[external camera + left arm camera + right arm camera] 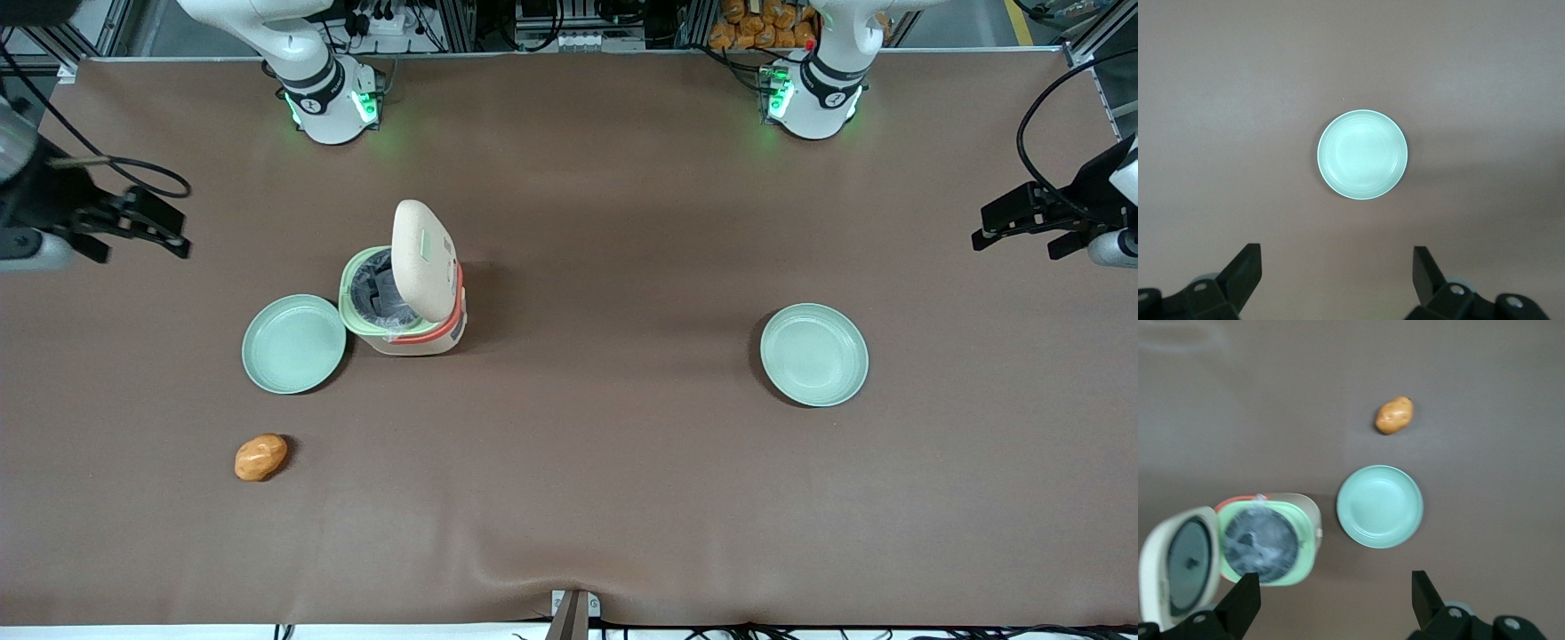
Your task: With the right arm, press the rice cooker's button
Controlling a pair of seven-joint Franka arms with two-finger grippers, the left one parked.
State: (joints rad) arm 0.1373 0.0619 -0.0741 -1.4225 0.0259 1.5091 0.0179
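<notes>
Orange potato (260, 457) nearest; cream, coral-banded rice cooker (407, 298) lid-up beside green plate (293, 344); hand (1331, 603) open above.

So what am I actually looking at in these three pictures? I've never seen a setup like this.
These are two white robot arms bolted to a table covered in brown cloth. The wide picture looks at them from the front. The other two come from small cameras on the arms' wrists, looking down past black two-finger claws.

On the table stands a small cream rice cooker with an orange band; its lid is flipped up, so you see into the pot. Beside it lies a pale green plate, and nearer the front camera a potato. A second green plate sits toward the parked arm's end.

The working arm's gripper hangs above the table, off to the side of the cooker, fingers open and holding nothing. Its job is pressing the cooker's button.
</notes>
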